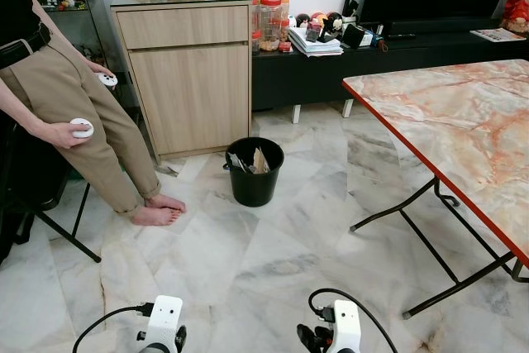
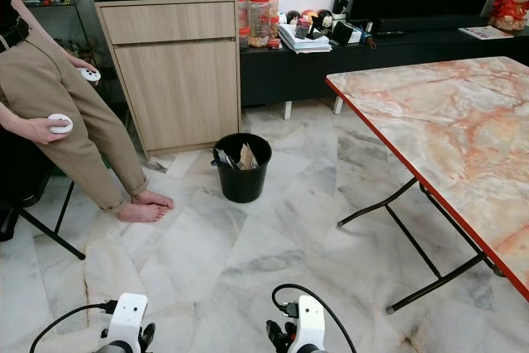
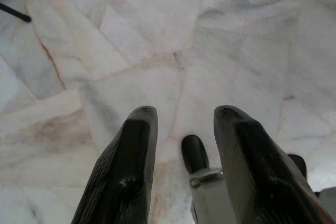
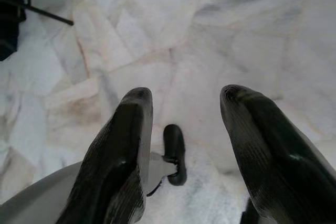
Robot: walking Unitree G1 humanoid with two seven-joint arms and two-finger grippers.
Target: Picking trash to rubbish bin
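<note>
- Both arms hang low, approx. 6 o'clock in head views, wrists w/ white housings and black cables.
- Left gripper (image 3: 181, 119): fingers spread apart, nothing between, pointing down at floor.
- Right gripper (image 4: 186, 103): fingers spread wide, nothing held, also aimed down.

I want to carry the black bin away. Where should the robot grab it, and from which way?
Best at the rim of the black bin, probably from straight above. The bin stands upright with its mouth open, so one finger could slip inside the rim and one outside. The far right edge looks barest; the trash pokes up elsewhere. Both grippers hang low and open.
</note>
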